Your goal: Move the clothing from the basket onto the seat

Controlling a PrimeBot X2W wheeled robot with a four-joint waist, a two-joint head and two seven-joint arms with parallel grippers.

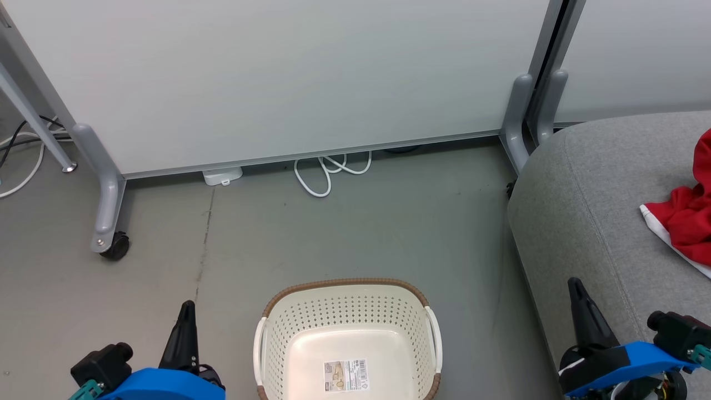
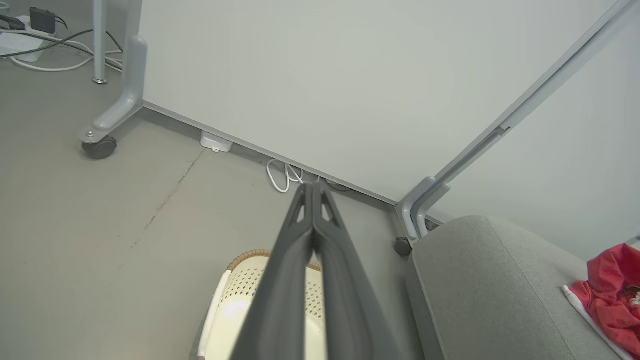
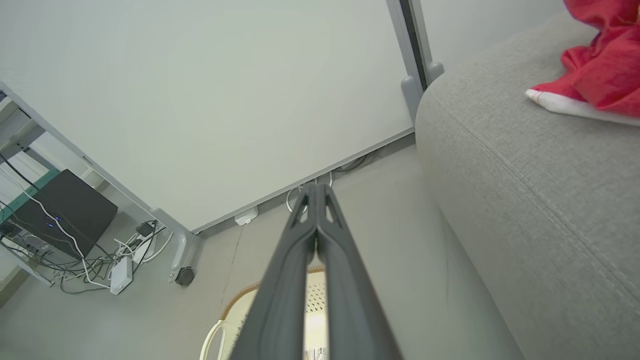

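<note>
Left hand (image 2: 312, 190) and right hand (image 3: 316, 189) pressed shut, gripping nothing. Red clothing (image 1: 686, 222) heaped on seat (image 1: 589, 211), back from rounded edge. Basket (image 1: 347, 289) on open floor (image 1: 389, 222), apart from seat; barcode label (image 1: 345, 375) print unreadable.

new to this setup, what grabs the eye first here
The bright red clothing with white trim, bunched on the grey seat at the right edge of the head view. Next, the cream basket on the floor at bottom centre, its visible bottom bare but for a label. The left hand and right hand sit at the lower corners, both shut.
</note>
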